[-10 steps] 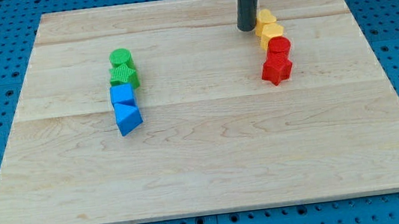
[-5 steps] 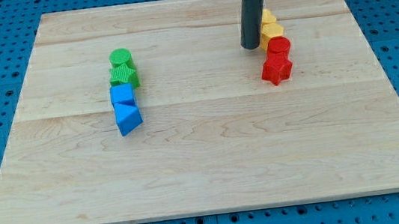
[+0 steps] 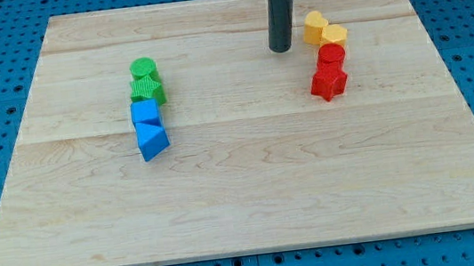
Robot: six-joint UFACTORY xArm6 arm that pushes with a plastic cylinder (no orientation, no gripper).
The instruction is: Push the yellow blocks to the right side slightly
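While two yellow blocks (image 3: pixel 323 31) sit atop the wooden board (image 3: pixel 243 186), my tip (image 3: pixel 280 50) stands just left of them, apart.

Dark straight rod, upright, entering from the view's top edge a little right of centre and running straight down. Cylindrical, matt, dark grey to black, uniform in width along the visible length. A paler collar at the very top, cut off by the frame, probably the mount, though too little shows to be sure. Ends in my tip (image 3: pixel 280 50), flat and round, in the upper part of the frame, right of the middle. Seems to rest on the surface below. No arm links or wrist visible above the rod.
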